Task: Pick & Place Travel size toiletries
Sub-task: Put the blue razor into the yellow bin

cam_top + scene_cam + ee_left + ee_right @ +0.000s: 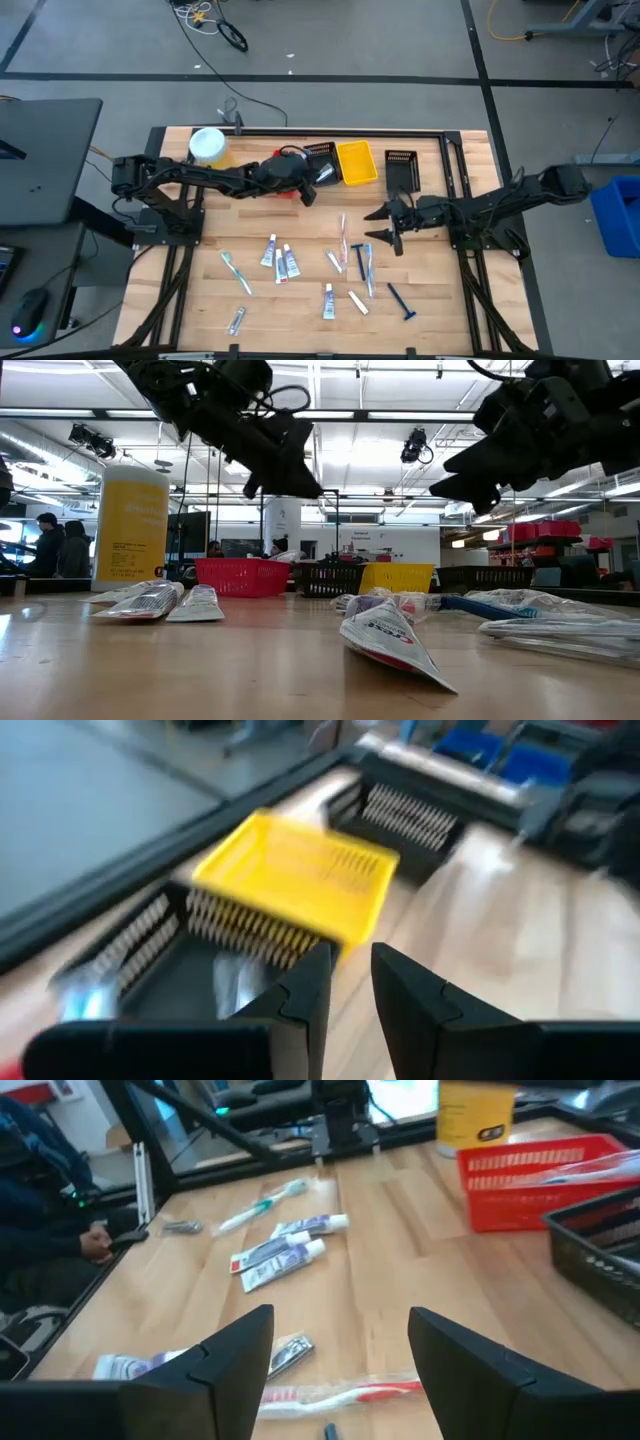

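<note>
I am looking across the table from its near edge, where the travel size toiletries (330,270) are lying loose on the wood: a small white-and-blue tube (385,637) closest, then three tubes (281,258) side by side, a wrapped toothbrush (335,1393) and a dark blue razor (402,299). I am judging them all as very light; the tubes soft and likely to squash, the wrappers slick, the brush and razor stiff but thin and lying flat. I would be taking a tube across its middle, a brush at mid-handle.

My right gripper (340,1345) is hovering over the toothbrush with its fingers wide apart, nothing between them. Farther back, my left gripper (350,985) is hanging above a black bin (322,158) beside the yellow bin (357,163), jaws nearly together with a slim gap, empty. The red bin (545,1175) and the yellow canister (208,146) are standing beyond.
</note>
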`<state>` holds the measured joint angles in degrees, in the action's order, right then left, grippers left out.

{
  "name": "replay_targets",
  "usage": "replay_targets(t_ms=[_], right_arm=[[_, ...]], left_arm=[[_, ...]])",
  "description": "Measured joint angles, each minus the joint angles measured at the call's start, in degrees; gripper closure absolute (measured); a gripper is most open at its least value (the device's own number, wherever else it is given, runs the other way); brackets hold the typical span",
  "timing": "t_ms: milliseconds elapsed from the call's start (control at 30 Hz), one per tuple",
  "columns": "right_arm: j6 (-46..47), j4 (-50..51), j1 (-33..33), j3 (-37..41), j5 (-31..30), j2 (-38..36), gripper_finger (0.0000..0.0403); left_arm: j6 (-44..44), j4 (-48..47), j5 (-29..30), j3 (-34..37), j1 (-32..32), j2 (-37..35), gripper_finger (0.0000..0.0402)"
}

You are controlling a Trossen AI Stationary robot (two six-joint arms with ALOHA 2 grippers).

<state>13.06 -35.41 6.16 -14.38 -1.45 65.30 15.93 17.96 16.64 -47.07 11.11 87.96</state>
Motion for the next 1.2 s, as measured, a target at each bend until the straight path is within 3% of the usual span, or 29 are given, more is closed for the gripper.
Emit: replay_targets(t_ms=[233, 333, 533, 733, 900, 1033, 1200], right_arm=[[-1.0, -0.02, 2.14, -5.62, 0.0, 7.68, 0.0166], [-1.71, 0.03, 2.77, -8.38, 0.0, 11.72, 0.0158], [-2.47, 4.03, 3.39, -11.96, 0.06, 15.17, 0.0153], [-1.47, 13.08, 4.75, -14.34, 0.69, 15.3, 0.0171], [-1.49, 13.27, 7.06, -14.81, 2.54, 15.27, 0.0175], [-1.49, 14.09, 9.11, -14.81, 0.28, 15.27, 0.0167], [7.65, 16.83, 10.88, -14.81, -2.65, 15.28, 0.0158]], left_arm=[[-1.75, 3.06, 1.39, -0.06, 3.42, 0.54, 0.0317], [-1.07, 1.56, -0.77, -0.04, 4.98, 2.24, 0.0317], [-0.49, 0.27, 0.79, -0.02, 3.71, 2.65, 0.0317], [-2.55, -3.31, -0.78, -0.11, -1.21, -3.64, 0.0317], [0.52, -9.85, 0.16, -0.09, -7.63, -6.4, 0.0317], [2.94, -12.98, -0.97, -0.04, -13.32, -6.34, 0.0317], [8.67, -14.45, 0.89, -0.04, -19.0, -6.34, 0.0317]])
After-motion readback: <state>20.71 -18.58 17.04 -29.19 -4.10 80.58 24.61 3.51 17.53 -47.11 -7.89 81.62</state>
